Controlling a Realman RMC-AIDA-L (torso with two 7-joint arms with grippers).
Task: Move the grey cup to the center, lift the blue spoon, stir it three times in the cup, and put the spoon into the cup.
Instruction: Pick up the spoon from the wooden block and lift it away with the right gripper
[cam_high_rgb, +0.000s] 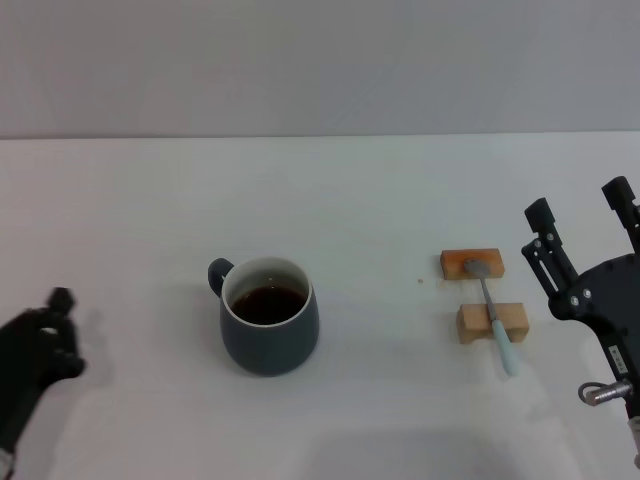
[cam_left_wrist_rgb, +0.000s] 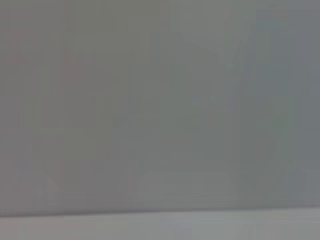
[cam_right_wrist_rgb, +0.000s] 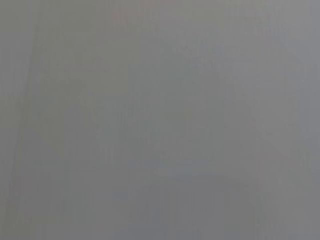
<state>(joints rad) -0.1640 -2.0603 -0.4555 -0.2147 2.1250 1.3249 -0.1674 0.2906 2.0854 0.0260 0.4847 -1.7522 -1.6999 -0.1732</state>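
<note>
Cup: grey cup (cam_high_rgb: 269, 329) stands on white table (cam_high_rgb: 320, 200), up and rightward of left gripper (cam_high_rgb: 55, 335), nearer that arm, handle turned toward it. Left gripper empty, low at table's near edge; finger state cannot tell. Blue spoon (cam_high_rgb: 491, 312) rests across two wooden blocks (cam_high_rgb: 481, 294), just left of right gripper (cam_high_rgb: 582, 235), long axis running near-to-far, pale handle nearest. Right gripper fingers spread apart, empty. Judgement: cup move falls to left arm, spoon lift to right.

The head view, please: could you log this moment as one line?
cup left of centre, untouched | spoon across two blocks | left gripper low left | right gripper open, by spoon
</note>
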